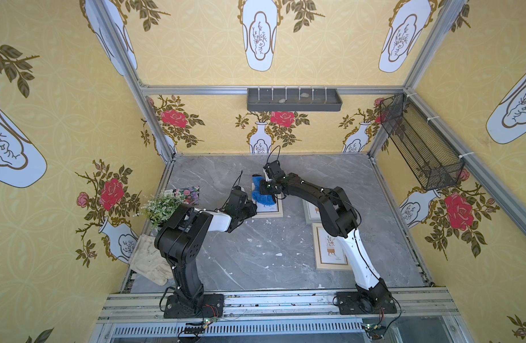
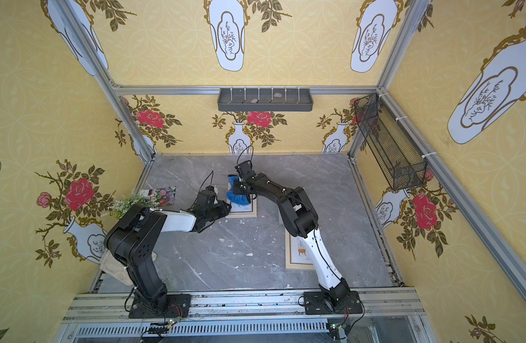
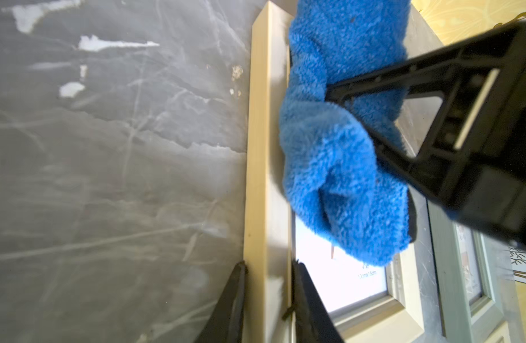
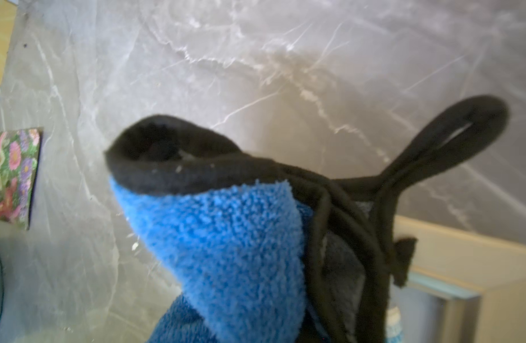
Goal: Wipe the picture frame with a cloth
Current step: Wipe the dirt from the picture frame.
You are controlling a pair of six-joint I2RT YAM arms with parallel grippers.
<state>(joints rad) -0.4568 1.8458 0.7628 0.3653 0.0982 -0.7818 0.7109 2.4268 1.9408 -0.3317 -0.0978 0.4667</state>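
Note:
A cream picture frame (image 1: 270, 212) lies flat on the grey marble table, also seen in a top view (image 2: 244, 212). My left gripper (image 3: 269, 265) is shut on the frame's long side rail (image 3: 264, 148), one finger on each side of it. The bright-blue cloth (image 3: 330, 154) is bunched on the frame's glass, covering its far half in both top views (image 1: 260, 194). My right gripper (image 1: 270, 190) is shut on the cloth from above. In the right wrist view the cloth (image 4: 226, 237) fills the foreground and hides the fingers, with its black trim and loop (image 4: 451, 139) sticking up.
A grey-green frame (image 1: 309, 213) and a second cream frame (image 1: 330, 246) lie to the right, partly under my right arm. At the left stand a potted plant (image 1: 160, 208), a floral box (image 1: 188, 193) and an off-white glove (image 1: 149, 261). A mesh basket (image 1: 419, 142) hangs on the right wall.

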